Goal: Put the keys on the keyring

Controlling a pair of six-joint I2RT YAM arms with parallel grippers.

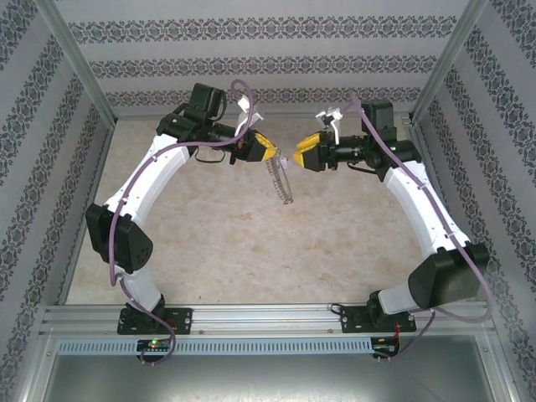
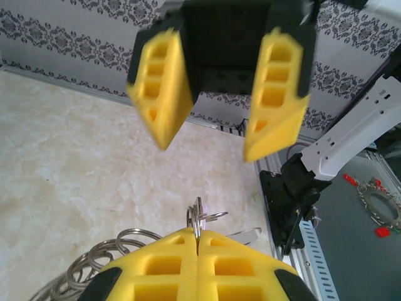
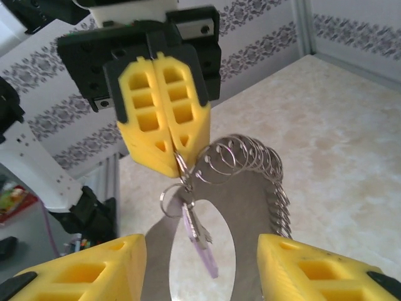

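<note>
The keyring is a flat grey metal hoop with several small silvery split rings along its rim. It hangs in the air between the two arms. My left gripper is shut on one small ring at the hoop's top, with its yellow tips pinched on the wire. A tiny key with a lilac head dangles from a ring just below those tips. My right gripper faces the left one and is open. Its yellow fingers are still short of the hoop and the key, and no pad touches the key.
The beige table top lies below, with patterned walls around it. A metal rail with both arm bases runs along the near edge. The right arm's base and a bench with small parts lie beyond the table's edge.
</note>
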